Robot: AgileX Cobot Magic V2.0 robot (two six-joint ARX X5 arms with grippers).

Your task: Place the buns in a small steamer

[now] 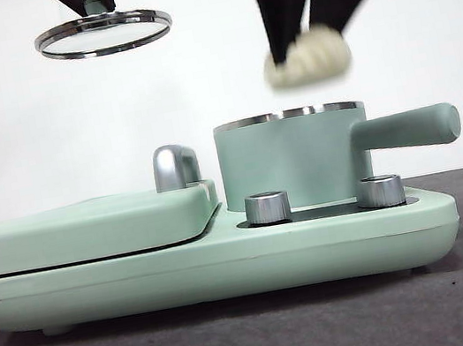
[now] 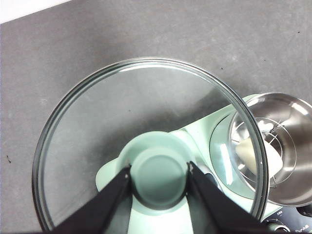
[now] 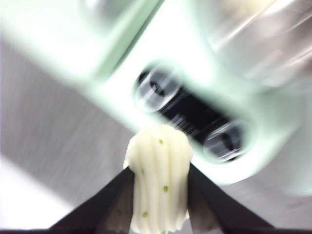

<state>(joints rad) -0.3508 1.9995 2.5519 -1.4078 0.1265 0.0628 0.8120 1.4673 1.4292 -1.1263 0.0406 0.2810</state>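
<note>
The cooker (image 1: 211, 262) sat on the grey table (image 1: 261, 338), its flat grill lid (image 1: 88, 227) beside the steamer (image 1: 292, 162), whose handle (image 1: 408, 128) stuck out sideways. Inside the open steamer, one bun (image 2: 253, 153) lay on a wire rack. The glass lid (image 1: 103, 32) hung high above the grill side, the left gripper (image 2: 159, 173) clamped on its green knob (image 2: 158, 173). The right gripper (image 3: 158, 170) hovered just above the steamer's rim, pinching the ridged bun (image 1: 307, 56) between its jaws; the bun bulged out below the tips.
</note>
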